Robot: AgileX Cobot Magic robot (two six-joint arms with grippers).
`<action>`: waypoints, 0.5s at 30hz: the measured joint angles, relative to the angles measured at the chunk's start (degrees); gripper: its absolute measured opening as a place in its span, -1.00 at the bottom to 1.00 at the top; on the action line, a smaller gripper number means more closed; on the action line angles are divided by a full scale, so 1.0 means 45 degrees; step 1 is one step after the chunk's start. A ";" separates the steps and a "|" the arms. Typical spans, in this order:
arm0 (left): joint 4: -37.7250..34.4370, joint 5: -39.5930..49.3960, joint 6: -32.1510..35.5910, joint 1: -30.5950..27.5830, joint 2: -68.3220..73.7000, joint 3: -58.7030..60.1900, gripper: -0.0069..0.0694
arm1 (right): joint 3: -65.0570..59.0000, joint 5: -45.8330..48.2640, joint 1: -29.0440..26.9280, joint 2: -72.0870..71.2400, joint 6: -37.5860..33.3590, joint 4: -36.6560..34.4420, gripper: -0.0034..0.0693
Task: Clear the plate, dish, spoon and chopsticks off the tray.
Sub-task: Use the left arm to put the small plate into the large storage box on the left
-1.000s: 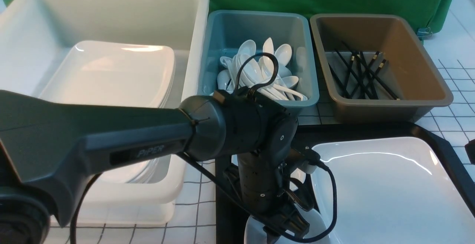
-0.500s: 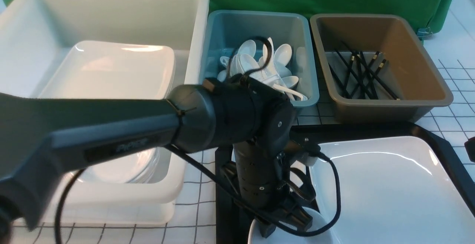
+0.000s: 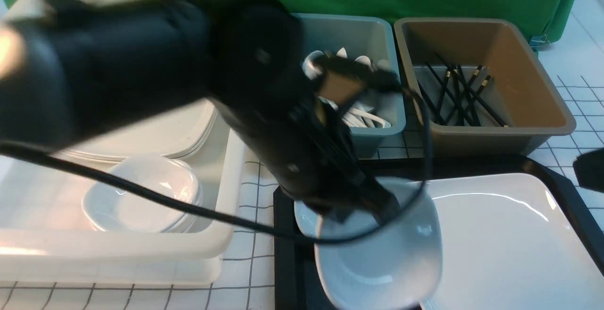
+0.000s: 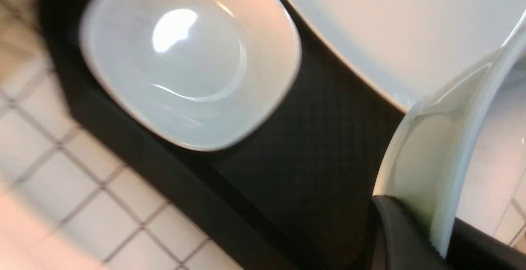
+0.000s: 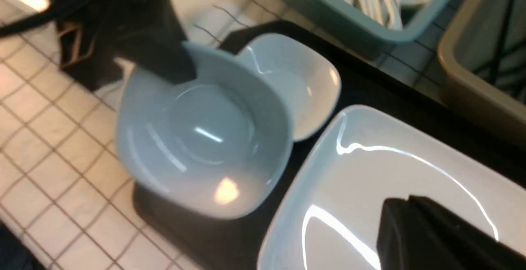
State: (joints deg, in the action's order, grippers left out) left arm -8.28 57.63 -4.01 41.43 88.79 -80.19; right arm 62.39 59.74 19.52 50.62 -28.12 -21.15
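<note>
My left gripper (image 3: pixel 377 208) is shut on the rim of a small white dish (image 3: pixel 382 258), which hangs tilted above the near left corner of the black tray (image 3: pixel 283 253). The left wrist view shows the rim (image 4: pixel 435 159) pinched between the jaws (image 4: pixel 437 241). A second small dish (image 3: pixel 304 215) rests on the tray behind it. The large white plate (image 3: pixel 509 244) fills the tray's right side. My right gripper (image 5: pixel 409 202) hovers shut over the plate, empty. No spoon or chopsticks show on the tray.
A white tub (image 3: pixel 226 234) at left holds stacked plates and small dishes. Behind the tray a teal tub (image 3: pixel 391 126) holds several white spoons and a brown tub (image 3: pixel 542 130) holds black chopsticks. A green cloth hangs at the back.
My left gripper closed on the dish's rim and the arm rose, lifting the dish off the tray and tilting it. The right gripper edged further into the front view at the right.
</note>
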 joint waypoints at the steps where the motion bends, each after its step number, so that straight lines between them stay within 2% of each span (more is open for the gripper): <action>1: -0.0032 -0.0002 0.0000 -0.0097 -0.0083 0.0000 -0.74 | 0.0068 0.0022 0.0000 0.0034 -0.0055 -0.0147 -0.91; 6: -0.0940 0.0023 -0.0021 -0.3492 -0.2181 0.0076 -0.74 | 0.2128 0.1042 0.0216 0.1387 -0.0838 -0.1439 -0.91; 7: -0.0977 0.0023 0.0007 -0.3637 -0.2259 0.0092 -0.74 | 0.2300 0.1084 0.0261 0.1453 -0.0838 -0.1504 -0.91; 8: -0.1228 -0.0012 0.0157 -0.4944 -0.2968 0.0302 -0.74 | 0.2967 0.1392 0.0853 0.2045 -0.0885 -0.1633 -0.91; 9: -0.1228 -0.0012 0.0187 -0.5090 -0.2968 0.0302 -0.74 | 0.3047 0.1418 0.0853 0.2111 -0.0886 -0.1646 -0.91; 10: -0.1488 -0.0013 0.0344 -0.6272 -0.3560 0.0672 -0.74 | 0.3583 0.1479 0.1618 0.2578 -0.0886 -0.1723 -0.91; 15: -0.1926 -0.0417 0.0464 -0.9718 -0.4726 0.2671 -0.74 | 0.5072 0.1463 0.4258 0.4208 -0.0573 -0.1087 -0.91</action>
State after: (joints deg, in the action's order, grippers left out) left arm -16.95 55.76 -1.93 -2.30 67.53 -68.17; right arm 85.21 66.32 38.68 69.56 -30.70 -26.04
